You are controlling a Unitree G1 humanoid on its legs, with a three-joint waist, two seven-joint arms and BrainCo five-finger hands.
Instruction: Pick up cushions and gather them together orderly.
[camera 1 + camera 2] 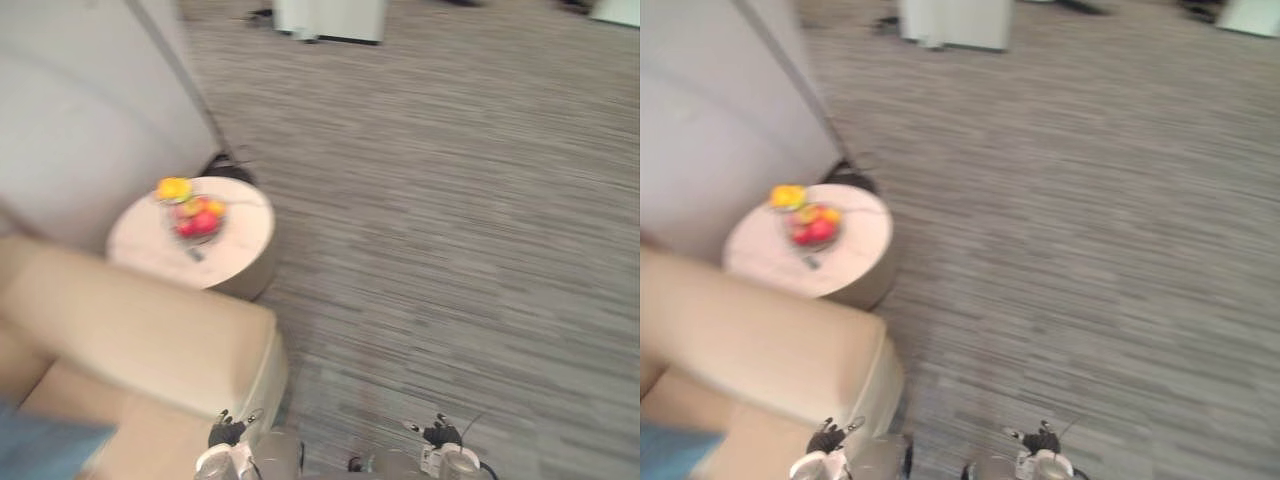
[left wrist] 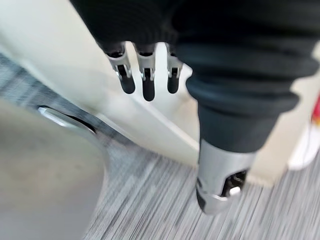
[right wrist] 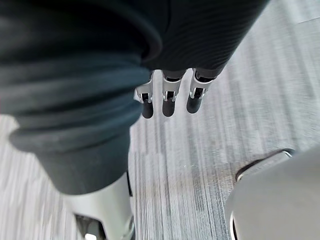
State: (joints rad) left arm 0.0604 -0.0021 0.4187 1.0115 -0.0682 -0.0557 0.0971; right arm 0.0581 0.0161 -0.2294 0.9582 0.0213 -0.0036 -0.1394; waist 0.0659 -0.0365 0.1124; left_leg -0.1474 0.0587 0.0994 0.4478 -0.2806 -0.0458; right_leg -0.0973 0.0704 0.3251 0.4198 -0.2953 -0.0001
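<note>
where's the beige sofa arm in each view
left eye view: sofa arm at lower left, just below the round table
right eye view: lower left again
left wrist view: pale surface behind the left hand
right wrist view: grey floor past the right hand
shared landmark: the striped grey carpet

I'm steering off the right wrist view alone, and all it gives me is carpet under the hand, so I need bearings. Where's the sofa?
Observer: On the robot's left. There's a beige sofa, with its arm close by the left hand.
Operator: Any cushion on it?
Observer: A blue thing lies on its seat, cut off by the view's edge. I can't tell whether it's a cushion.
</note>
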